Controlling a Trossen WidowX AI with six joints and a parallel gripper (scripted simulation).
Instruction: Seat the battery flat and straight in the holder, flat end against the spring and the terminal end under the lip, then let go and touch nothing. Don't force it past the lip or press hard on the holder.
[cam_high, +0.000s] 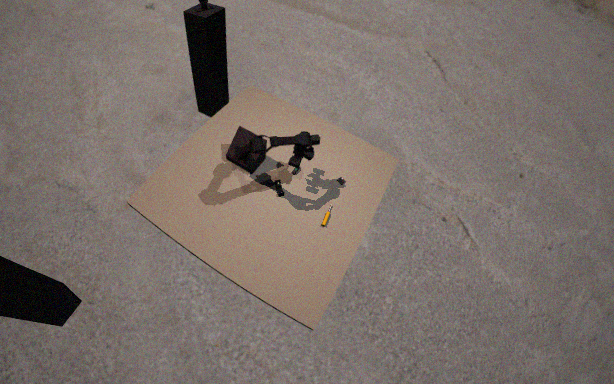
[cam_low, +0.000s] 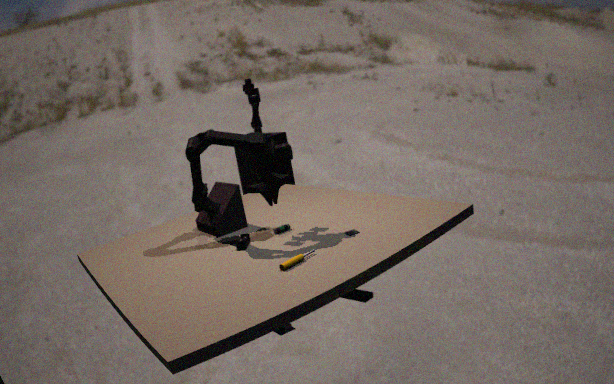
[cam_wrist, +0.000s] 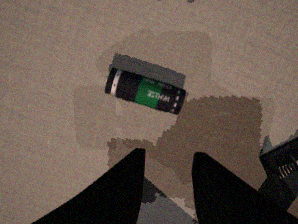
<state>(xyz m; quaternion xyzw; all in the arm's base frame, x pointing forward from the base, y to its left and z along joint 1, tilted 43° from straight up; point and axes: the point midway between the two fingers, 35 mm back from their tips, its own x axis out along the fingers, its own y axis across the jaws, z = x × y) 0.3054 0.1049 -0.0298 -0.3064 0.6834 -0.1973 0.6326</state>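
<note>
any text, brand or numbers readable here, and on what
None can be read.
Battery: pale marks on its green band, too blurred to read.
Screwdriver: no marking visible.
Holder: faint ridges or marks at the frame edge, unreadable.

battery (cam_wrist: 145, 91) on table (cam_low: 210, 300), beside holder (cam_low: 242, 241)
</note>
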